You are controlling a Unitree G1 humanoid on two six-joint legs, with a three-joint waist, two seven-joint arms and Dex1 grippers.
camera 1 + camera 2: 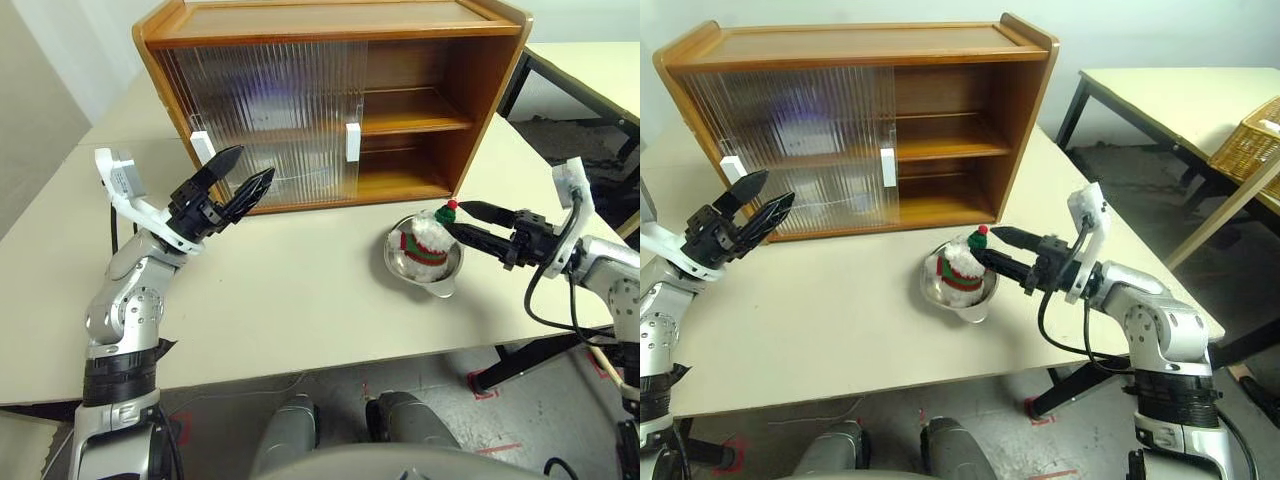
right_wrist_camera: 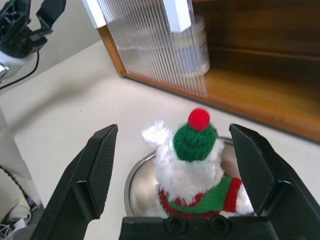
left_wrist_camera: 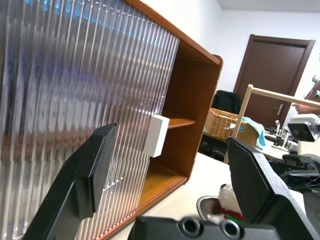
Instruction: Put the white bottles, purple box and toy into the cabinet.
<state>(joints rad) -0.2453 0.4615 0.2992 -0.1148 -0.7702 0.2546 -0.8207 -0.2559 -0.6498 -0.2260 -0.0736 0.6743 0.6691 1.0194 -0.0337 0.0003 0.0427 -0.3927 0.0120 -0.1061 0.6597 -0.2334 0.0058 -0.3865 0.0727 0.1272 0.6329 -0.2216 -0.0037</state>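
The toy (image 1: pixel 424 240) sits upright in a steel bowl (image 1: pixel 432 278) right of centre — just left of the right gripper (image 1: pixel 465 222), whose fingers stand released and level toward it. The left gripper (image 1: pixel 236 175), released too, hangs well apart, near the cabinet (image 1: pixel 440 60).

One toy (image 1: pixel 428 241), one bowl (image 1: pixel 441 279), one cabinet (image 1: pixel 330 40).
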